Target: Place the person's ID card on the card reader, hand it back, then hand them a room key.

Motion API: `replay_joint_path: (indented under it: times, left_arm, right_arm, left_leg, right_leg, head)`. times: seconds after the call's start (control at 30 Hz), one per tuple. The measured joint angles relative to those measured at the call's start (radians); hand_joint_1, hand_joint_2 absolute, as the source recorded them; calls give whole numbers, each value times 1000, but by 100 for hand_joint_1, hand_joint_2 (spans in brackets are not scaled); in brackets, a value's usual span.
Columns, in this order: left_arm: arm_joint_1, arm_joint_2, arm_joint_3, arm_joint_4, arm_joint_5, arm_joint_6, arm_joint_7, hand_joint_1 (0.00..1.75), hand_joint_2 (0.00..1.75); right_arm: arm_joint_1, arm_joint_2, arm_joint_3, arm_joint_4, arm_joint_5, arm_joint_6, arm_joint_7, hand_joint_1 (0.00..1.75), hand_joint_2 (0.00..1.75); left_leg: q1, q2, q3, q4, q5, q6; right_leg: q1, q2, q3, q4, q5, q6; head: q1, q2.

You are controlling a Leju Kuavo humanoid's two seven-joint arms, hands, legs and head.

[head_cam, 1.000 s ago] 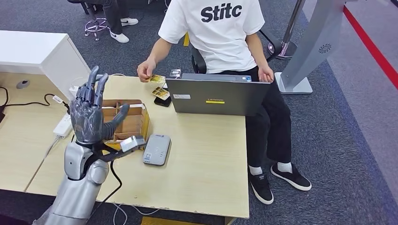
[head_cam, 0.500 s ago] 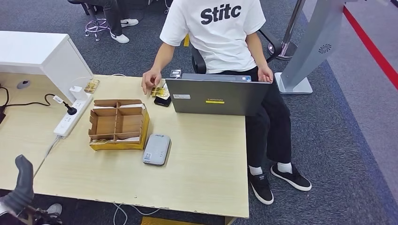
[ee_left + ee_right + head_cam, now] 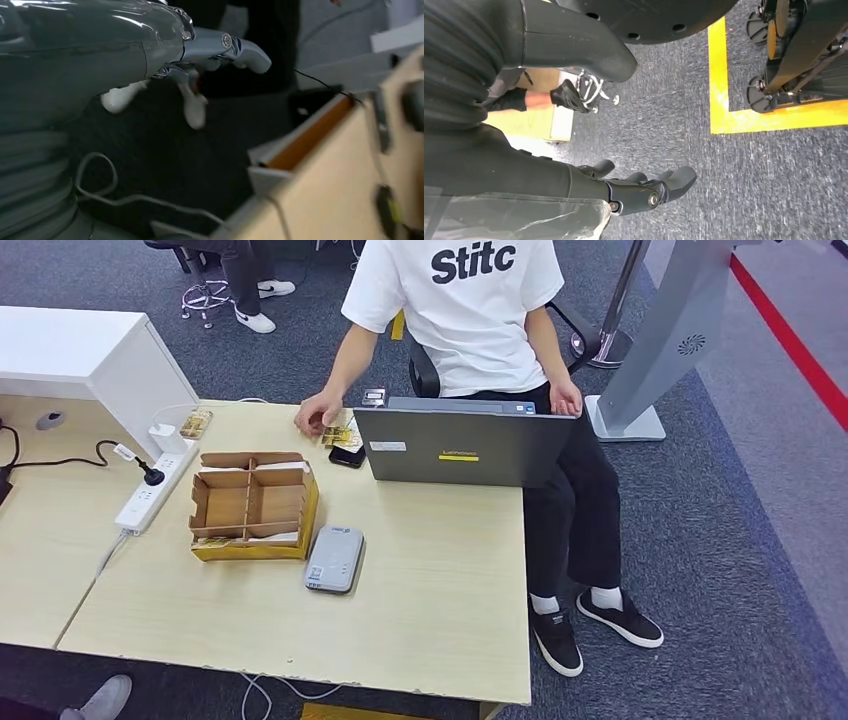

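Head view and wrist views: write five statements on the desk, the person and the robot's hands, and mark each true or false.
1. The card reader lies beside the cardboard organizer. True.
2. A card lies on the reader. False: its top is bare.
3. The person's hand rests on cards near the laptop. True.
4. The left hand holds a card. False: it holds nothing.
5. The right hand rests on the desk. False: it hangs over carpet.
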Motion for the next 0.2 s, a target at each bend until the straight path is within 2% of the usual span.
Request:
replay_joint_path:
  times: [0.1, 0.2]
  left_arm:
    - [-44, 6, 99, 164, -20, -18, -1, 0, 175]
    - [-70, 9, 148, 249, -29, -23, -3, 0, 175]
  right_arm:
    - [0, -4, -1, 0, 3, 2, -2, 0, 175]
    - [-2, -6, -1, 0, 4, 3, -3, 0, 175]
  left_leg:
    - [0, -1, 0, 0, 0, 0]
    - [0, -1, -1, 0, 0, 0]
  right_leg:
    - [0, 0, 0, 0, 0, 0]
    - [0, -1, 0, 0, 0, 0]
  head:
    - [-1, 0]
    - [-1, 0]
